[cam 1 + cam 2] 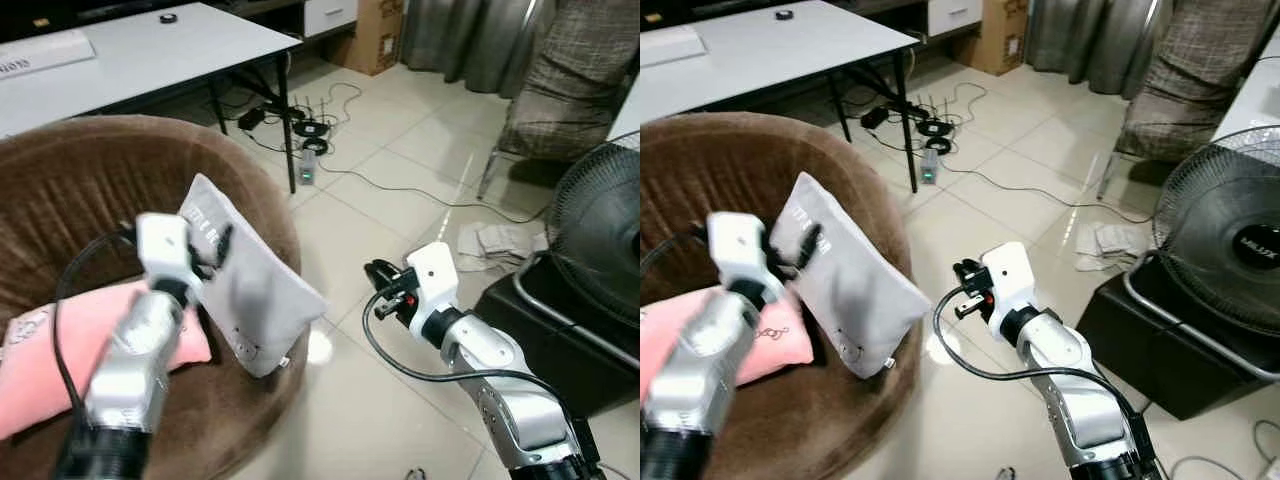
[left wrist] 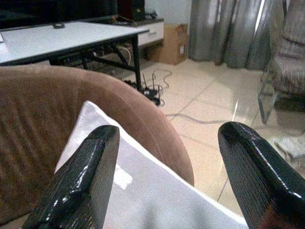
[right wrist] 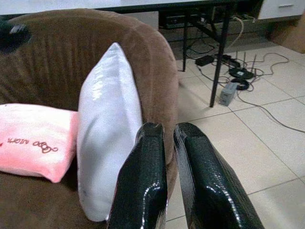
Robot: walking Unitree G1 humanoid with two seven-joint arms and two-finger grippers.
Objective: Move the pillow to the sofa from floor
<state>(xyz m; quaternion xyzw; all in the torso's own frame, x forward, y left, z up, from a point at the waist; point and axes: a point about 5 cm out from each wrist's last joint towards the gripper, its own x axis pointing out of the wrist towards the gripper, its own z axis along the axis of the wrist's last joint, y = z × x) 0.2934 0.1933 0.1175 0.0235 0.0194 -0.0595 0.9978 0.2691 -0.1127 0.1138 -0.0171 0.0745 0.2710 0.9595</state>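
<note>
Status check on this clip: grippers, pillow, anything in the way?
Left gripper open, over the grey pillow. Right gripper shut, held off beside the sofa. Pillow stands on the sofa seat, leaning on its arm beside a pink pillow. No obstruction seen.

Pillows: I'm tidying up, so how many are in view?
2: a grey pillow standing against the sofa rim, and a pink pillow lying on its seat.

The pillow (image 1: 245, 285) stands on edge inside the sofa (image 1: 90, 175), leaning on its right rim; a second cushion (image 1: 70, 350) lies flat on the seat to its left; the left tool (image 1: 205, 255) sits at the pillow's upper edge; the right tool (image 1: 380, 280) hangs over the floor (image 1: 390, 210) right of the sofa; the desk (image 1: 150, 50) stands behind the sofa, cables (image 1: 310, 130) beneath it; a fan (image 1: 600, 230) stands far right.
</note>
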